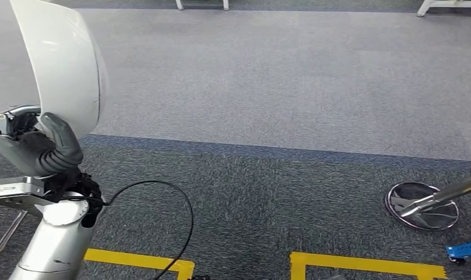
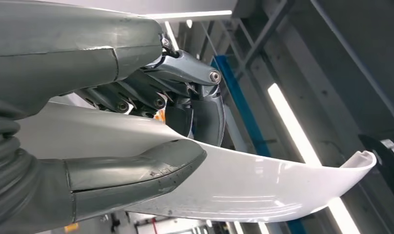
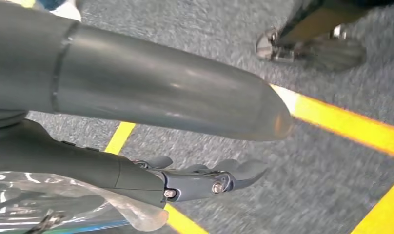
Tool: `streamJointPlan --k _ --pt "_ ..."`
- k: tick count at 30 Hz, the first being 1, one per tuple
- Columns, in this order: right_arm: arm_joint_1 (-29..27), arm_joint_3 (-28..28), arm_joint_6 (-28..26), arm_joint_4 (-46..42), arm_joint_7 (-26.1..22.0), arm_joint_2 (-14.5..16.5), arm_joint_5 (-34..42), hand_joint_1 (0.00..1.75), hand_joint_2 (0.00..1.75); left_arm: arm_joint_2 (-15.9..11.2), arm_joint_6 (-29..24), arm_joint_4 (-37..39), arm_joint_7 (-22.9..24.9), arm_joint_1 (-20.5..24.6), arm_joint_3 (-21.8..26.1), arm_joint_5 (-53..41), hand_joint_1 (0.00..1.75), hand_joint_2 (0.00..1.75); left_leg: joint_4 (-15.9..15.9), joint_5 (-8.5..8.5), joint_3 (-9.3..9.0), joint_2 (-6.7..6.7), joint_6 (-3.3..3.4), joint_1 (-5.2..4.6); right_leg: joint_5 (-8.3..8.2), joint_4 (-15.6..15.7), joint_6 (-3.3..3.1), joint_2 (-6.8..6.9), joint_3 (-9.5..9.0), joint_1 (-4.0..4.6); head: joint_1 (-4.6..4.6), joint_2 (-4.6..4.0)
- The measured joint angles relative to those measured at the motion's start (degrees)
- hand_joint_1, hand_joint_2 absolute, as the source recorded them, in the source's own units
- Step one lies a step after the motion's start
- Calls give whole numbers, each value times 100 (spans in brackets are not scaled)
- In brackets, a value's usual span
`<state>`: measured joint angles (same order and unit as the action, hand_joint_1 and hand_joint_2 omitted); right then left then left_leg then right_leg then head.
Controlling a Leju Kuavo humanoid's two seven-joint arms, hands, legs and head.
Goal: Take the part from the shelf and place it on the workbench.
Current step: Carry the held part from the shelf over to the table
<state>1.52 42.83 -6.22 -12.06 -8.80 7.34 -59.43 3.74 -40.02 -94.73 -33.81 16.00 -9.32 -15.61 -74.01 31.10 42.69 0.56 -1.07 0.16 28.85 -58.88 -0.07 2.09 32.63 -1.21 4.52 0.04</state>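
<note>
White curved panel part [image 1: 64, 64]: glossy, likely light, stiff, slippery; left hand [image 1: 44, 149] gripped its edge. Right hand [image 3: 205, 178] held nothing, fingers loosely extended.

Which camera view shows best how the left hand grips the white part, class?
The left wrist view: the left hand clamps the white part, thumb on one face, fingers on the other. The head view shows the part raised above that hand, with the grip partly hidden.

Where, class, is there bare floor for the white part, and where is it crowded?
Bare carpet spreads ahead, between the white part in the left hand and the round metal base. Crowded: near that base, the yellow floor tape and the black cable.
</note>
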Motion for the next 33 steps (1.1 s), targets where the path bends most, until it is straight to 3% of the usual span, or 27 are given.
streamJointPlan --k 1,3,5,7,9,10,12,14,15,16,17,19,21,23,25,27,29,30,31,33 --pt "1 -1 2 0 -1 1 -1 0 0 -1 0 0 0 -2 5 0 175 175 286 -176 -151 -37 6 4 13 0 7 56 -18 0 1 0" --pt "2 -2 3 0 -4 2 -2 0 0 -2 0 0 0 4 9 0 175 175 1062 -483 -553 -275 49 -36 50 -3 44 160 -62 13 2 0" --pt "5 -2 2 0 -7 2 -2 0 0 1 0 0 -3 14 8 -1 175 175 1447 -541 -737 -459 114 -99 81 1 95 258 -88 37 -1 0" --pt "14 -2 3 0 -8 2 -2 0 0 2 -1 -2 -8 16 13 -1 175 175 1489 -531 -745 -376 182 -119 104 28 154 385 -124 48 -3 0" --pt "30 -2 3 0 -10 1 -2 0 0 5 -2 -10 -16 24 22 -1 175 175 1555 -557 -788 -251 254 -93 208 -58 209 296 -112 35 -19 0" --pt "36 -2 2 0 -12 1 -2 0 0 10 -2 -14 -21 34 26 -1 175 175 1586 -573 -812 -192 290 -72 330 -254 225 163 -21 29 -39 0" --pt "27 -2 5 0 -13 2 -3 0 0 26 -2 -15 -28 45 31 -2 175 175 1597 -580 -815 -73 335 -59 656 -974 234 -109 350 19 -73 0" --pt "3 -2 8 0 -12 1 -4 0 0 34 -1 -15 -28 33 33 -2 175 175 1591 -578 -816 76 352 -66 783 -1553 243 -185 699 18 -81 0" --pt "-5 -2 7 0 -12 1 -4 0 0 35 0 -15 -28 29 34 -2 175 175 1586 -576 -820 154 351 -68 685 -1558 243 -196 746 17 -81 0" --pt "-5 -2 7 0 -12 0 -4 0 0 36 0 -15 -28 26 34 -2 175 175 1578 -573 -825 232 347 -67 482 -1332 237 -214 680 15 -83 0" --pt "-1 -2 6 0 -12 -3 -4 0 0 37 0 -15 -28 26 34 -2 175 175 1566 -566 -827 303 335 -62 236 -950 230 -280 535 8 -83 0" --pt "10 -2 9 0 -17 -8 -4 0 0 39 0 -15 -28 32 39 -3 175 175 1518 -546 -801 434 288 -66 -49 -260 217 -526 226 -24 -81 0" --pt "10 -2 14 0 -25 -11 -3 0 0 41 1 -15 -29 35 43 -6 175 175 1499 -555 -757 552 221 -55 -52 -40 201 -647 101 -32 -79 0" --pt "10 -1 19 0 -29 -7 -3 0 0 38 2 -16 -29 31 46 -10 175 175 1502 -568 -733 622 156 -44 -65 -4 153 -530 69 -36 -79 0" --pt "14 3 21 -1 -34 -3 0 0 0 34 1 -17 -27 43 52 -16 175 175 1282 -423 -633 421 95 -58 -78 35 91 -393 32 -55 -35 0" --pt "7 12 21 -1 -38 -4 4 0 0 32 0 -17 -26 52 54 -21 175 175 645 -91 -343 125 37 -40 -63 46 47 -246 5 -44 8 0" --pt "-4 20 22 -1 -38 -4 9 0 0 32 0 -17 -25 30 54 -28 175 175 24 113 -44 25 -8 -2 -40 45 30 -89 -10 -31 11 0" --pt "-6 22 23 -1 -38 -4 11 0 0 31 0 -17 -24 19 54 -35 175 175 -29 64 -15 5 -22 12 -27 45 32 -12 -21 -29 13 0" --pt "-7 22 25 -1 -38 -4 14 0 0 30 0 -17 -24 13 55 -43 175 175 141 -85 -99 -22 -28 22 -12 44 38 62 -40 -30 13 0" --pt "-4 23 27 0 -38 -4 22 0 0 28 0 -17 -24 14 55 -55 175 175 881 -449 -482 -211 -8 3 29 45 69 190 -98 -25 13 0"
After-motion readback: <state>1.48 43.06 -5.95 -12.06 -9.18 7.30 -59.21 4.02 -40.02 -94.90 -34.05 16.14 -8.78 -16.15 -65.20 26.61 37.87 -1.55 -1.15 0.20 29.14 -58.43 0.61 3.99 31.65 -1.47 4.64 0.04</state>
